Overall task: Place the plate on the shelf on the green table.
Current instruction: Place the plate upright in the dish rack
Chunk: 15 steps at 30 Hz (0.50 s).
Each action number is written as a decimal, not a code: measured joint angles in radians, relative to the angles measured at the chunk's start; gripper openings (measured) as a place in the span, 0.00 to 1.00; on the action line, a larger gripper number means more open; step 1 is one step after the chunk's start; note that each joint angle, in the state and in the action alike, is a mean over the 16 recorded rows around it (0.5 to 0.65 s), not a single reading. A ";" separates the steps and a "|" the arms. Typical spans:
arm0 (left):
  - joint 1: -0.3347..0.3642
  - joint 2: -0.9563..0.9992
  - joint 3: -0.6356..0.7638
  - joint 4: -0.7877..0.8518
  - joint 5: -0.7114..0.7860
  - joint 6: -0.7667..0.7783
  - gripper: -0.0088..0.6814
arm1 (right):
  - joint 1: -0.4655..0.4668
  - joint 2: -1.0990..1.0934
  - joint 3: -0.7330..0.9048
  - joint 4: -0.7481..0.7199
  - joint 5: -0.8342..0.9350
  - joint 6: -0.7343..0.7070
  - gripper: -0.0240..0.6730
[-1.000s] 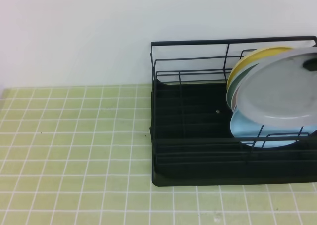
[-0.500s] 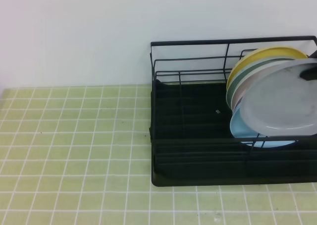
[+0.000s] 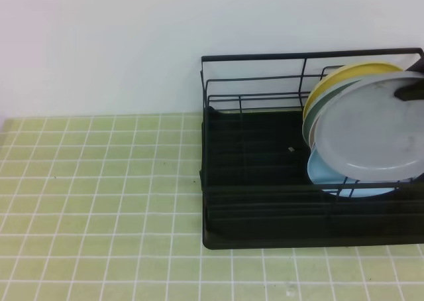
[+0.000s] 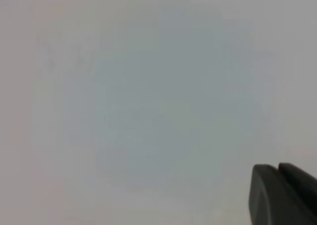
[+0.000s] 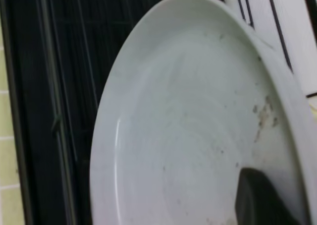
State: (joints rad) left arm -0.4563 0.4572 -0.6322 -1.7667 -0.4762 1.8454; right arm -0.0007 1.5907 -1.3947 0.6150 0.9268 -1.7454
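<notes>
The plate [image 3: 371, 132], pale grey and round, stands nearly upright at the right end of the shelf [image 3: 258, 201], in front of the other plates. My right gripper [image 3: 411, 90] is shut on its upper right rim. In the right wrist view the plate [image 5: 198, 136] fills the frame, with one dark fingertip [image 5: 260, 200] lying on its face. The black wire shelf rests on the green table [image 3: 99, 201]. My left gripper [image 4: 280, 185] shows only in the left wrist view, shut and empty, before a blank pale surface.
Behind the grey plate stand a yellow plate [image 3: 344, 74] and others. A light blue plate [image 3: 321, 172] shows below it. The shelf's left half holds no plates. A white wall rises behind the shelf.
The grey plate has tipped from a slanted pose to stand more upright and has shifted slightly left. The right gripper's finger on its rim moved with it.
</notes>
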 joint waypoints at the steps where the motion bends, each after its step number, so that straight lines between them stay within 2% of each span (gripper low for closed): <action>1: 0.000 0.000 0.000 0.000 0.000 0.001 0.01 | 0.000 0.001 0.000 0.001 -0.003 -0.003 0.19; 15: 0.000 0.000 0.000 0.000 -0.025 0.004 0.01 | 0.001 0.008 0.008 -0.068 -0.027 -0.042 0.19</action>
State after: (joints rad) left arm -0.4563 0.4572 -0.6322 -1.7667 -0.5015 1.8498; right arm 0.0007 1.5989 -1.3869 0.5473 0.9002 -1.7871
